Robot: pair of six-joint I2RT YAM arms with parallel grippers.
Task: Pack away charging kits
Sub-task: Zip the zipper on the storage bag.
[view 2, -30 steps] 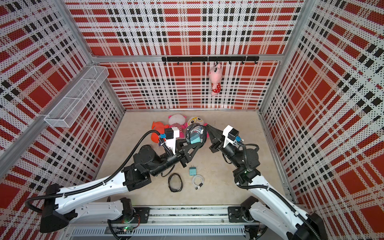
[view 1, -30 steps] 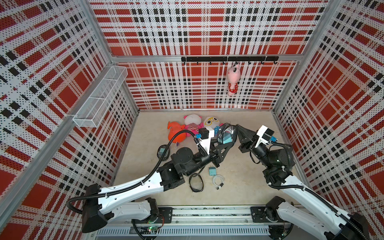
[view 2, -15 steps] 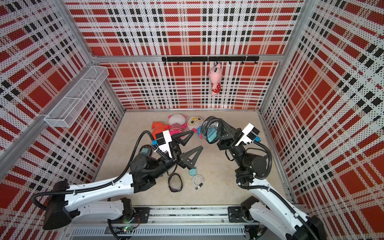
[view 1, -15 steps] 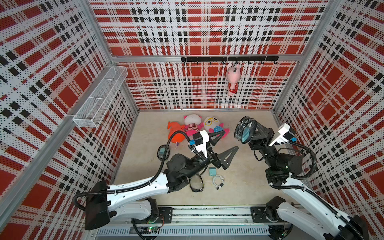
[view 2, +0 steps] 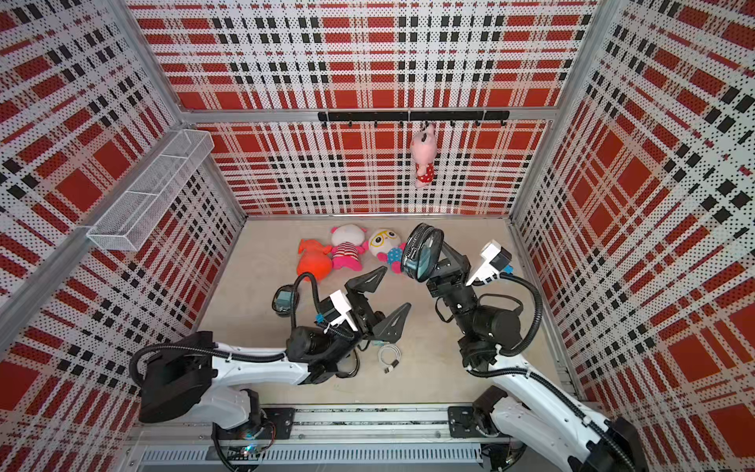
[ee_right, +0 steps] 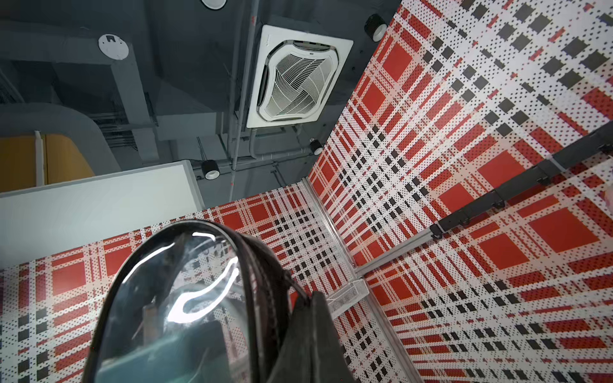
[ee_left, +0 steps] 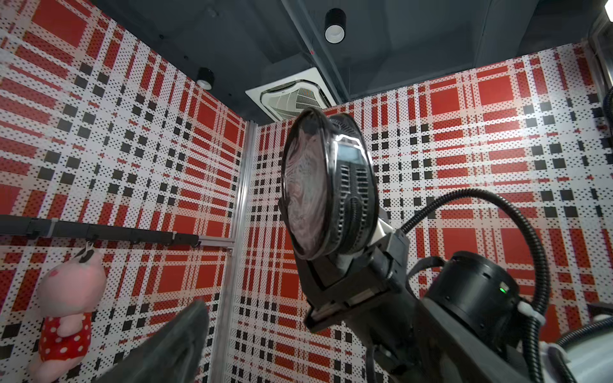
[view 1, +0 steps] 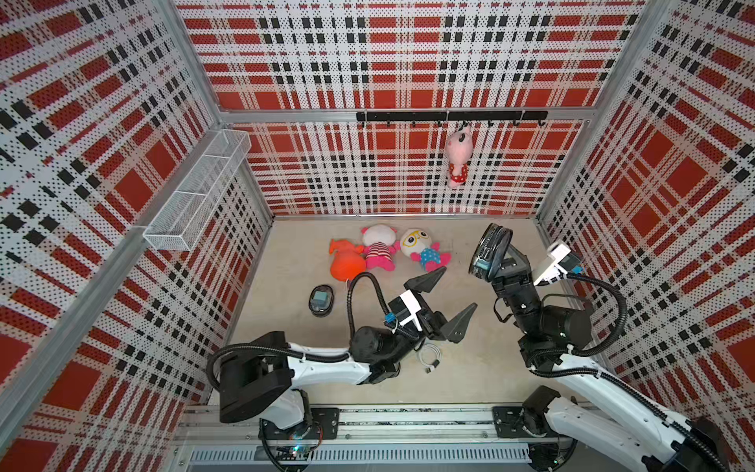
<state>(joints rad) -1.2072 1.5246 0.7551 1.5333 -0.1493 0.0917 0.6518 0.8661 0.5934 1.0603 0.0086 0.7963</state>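
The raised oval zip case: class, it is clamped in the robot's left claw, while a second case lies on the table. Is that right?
No. The raised oval zip case is clamped in the right claw, not the left claw, which stands open and empty; both top views show this. A second case does lie on the table.

top views look down; wrist views face up, sharing the case

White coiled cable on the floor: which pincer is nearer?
Left. The left pincer, open, is close by the white cable; the right pincer is farther off, shut on a black case.
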